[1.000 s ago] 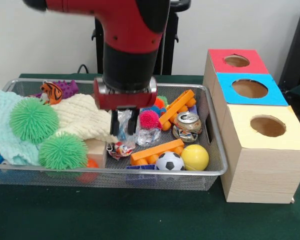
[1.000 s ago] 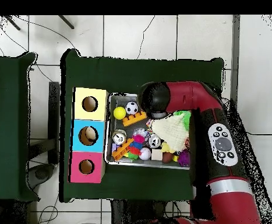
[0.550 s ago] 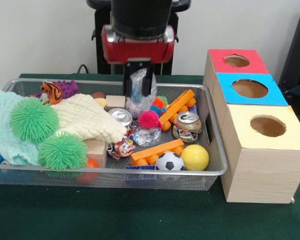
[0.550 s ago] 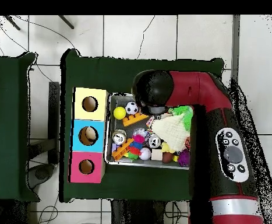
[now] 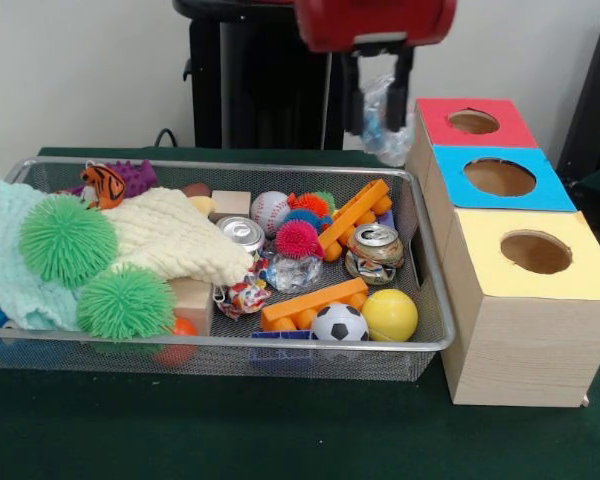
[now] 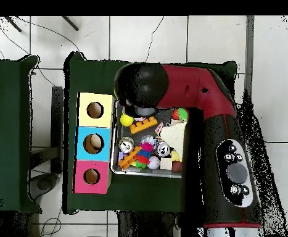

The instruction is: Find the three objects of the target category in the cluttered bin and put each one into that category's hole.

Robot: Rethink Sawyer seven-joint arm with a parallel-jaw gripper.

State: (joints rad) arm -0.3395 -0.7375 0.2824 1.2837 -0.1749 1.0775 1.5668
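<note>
End effector: we see our end effector (image 5: pixel 378 88) high above the bin's right rear corner, its two dark fingers (image 5: pixel 351 95) pinching a crumpled clear plastic bag (image 5: pixel 383 128).
Held thing: the clear plastic bag hangs in the air, wrinkled and see-through with a bluish glint, just beside the left edge of the red-topped box (image 5: pixel 475 122) and clear of the bin's contents.
Front view only: we get the grip and the bag here; the overhead view hides both under the arm's black head (image 6: pixel 140 85).
Overhead view only: we see the red arm (image 6: pixel 214 133) cover the bin's right part, and the three holes in a row, yellow (image 6: pixel 95 110), blue (image 6: pixel 93 143), red (image 6: pixel 91 176).
Edges and room: the wire bin (image 5: pixel 426 300) stands just beside the boxes on the green bench (image 5: pixel 280 430); the air above the box tops is open.
Bin contents: two crushed cans (image 5: pixel 374 252), a baseball (image 5: pixel 270 210), a soccer ball (image 5: pixel 339 322), a yellow ball (image 5: pixel 389 314), orange bars (image 5: pixel 355 216), green spiky balls (image 5: pixel 67 240) and a cream cloth (image 5: pixel 170 237).
</note>
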